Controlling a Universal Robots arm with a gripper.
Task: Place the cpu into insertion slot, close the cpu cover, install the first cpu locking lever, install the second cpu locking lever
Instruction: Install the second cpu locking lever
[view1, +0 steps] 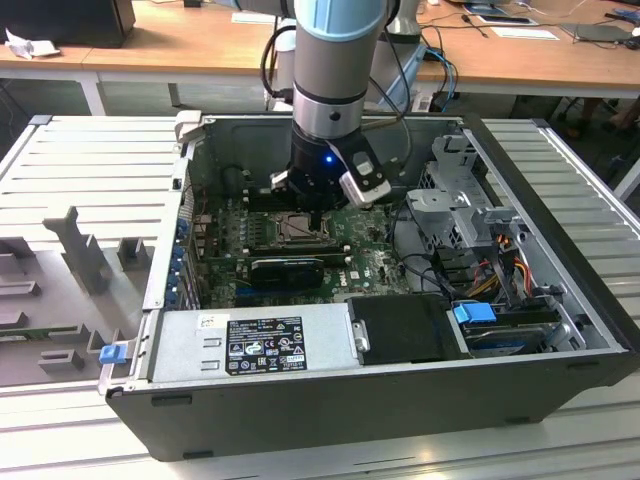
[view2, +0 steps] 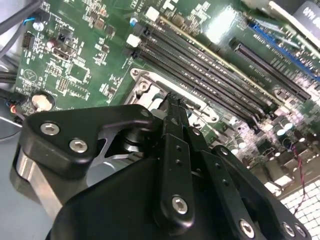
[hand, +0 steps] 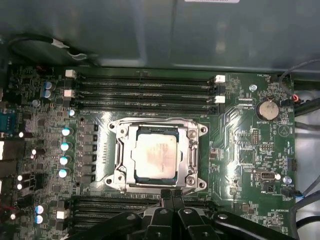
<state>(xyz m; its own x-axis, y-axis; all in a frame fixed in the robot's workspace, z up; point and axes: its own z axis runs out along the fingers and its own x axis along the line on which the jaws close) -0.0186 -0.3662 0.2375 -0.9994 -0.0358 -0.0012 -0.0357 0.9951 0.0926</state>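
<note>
— Looking past the gripper (hand: 172, 196) in the first wrist view, what do you see?

— Its black fingers (view2: 172, 117) are pressed together with nothing between them, their tips at the near edge of the socket. Just beyond them lies the cpu cover (hand: 193, 150), down flat over the insertion slot (hand: 121, 176), and through its square window shows the pale silver-grey top of the cpu (hand: 155, 156), seated level inside the frame.

— And around the socket?

— Long black memory slots (hand: 145, 90) run on its far side, with another set near the gripper. A row of small capacitors (hand: 64, 152) stands beside the socket, and a round coin battery (hand: 266, 109) sits on the green motherboard (hand: 240, 160) on the other side.

— What does the exterior view add?

— The arm (view1: 338, 60) reaches straight down into the open computer case (view1: 540, 330), the gripper (view1: 314, 215) over the socket (view1: 298, 229). A long black card (view1: 290, 270) lies nearer the camera than the socket, then the silver power supply (view1: 255, 340) at the case's near wall. Farther back stands a wooden desk (view1: 200, 40).
</note>
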